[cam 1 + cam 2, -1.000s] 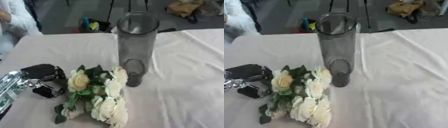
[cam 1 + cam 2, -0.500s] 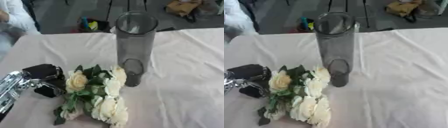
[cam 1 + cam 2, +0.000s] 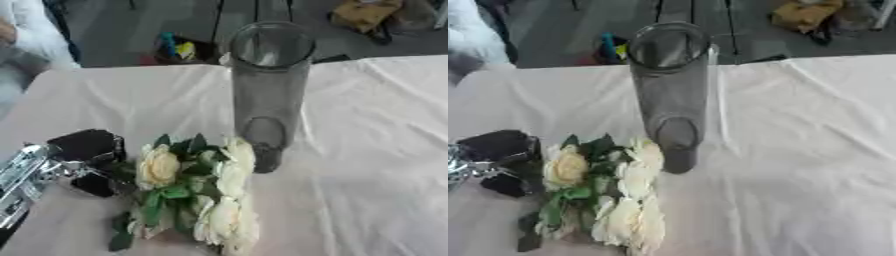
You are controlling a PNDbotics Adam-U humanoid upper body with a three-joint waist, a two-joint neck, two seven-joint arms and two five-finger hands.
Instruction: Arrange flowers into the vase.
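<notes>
A tall clear glass vase (image 3: 268, 85) stands upright on the white tablecloth (image 3: 376, 150), slightly tinted grey and with nothing in it. A bunch of cream-white roses with green leaves (image 3: 197, 192) lies flat on the cloth just left of the vase's base, blooms reaching toward the near edge. My left hand (image 3: 86, 161), black with silver joints, rests at the bunch's left side. Its upper fingers (image 3: 84, 144) and its lower part stand apart, right at the outer leaves. The right hand shows in neither view.
The table's far edge runs behind the vase, with dark floor beyond it. Small coloured items (image 3: 175, 49) and a brown bag (image 3: 367, 12) lie there. A person in white (image 3: 26, 40) sits past the far left corner. Bare cloth stretches right of the vase.
Almost nothing differs. The left hand stays beside the flowers and the vase has not moved.
</notes>
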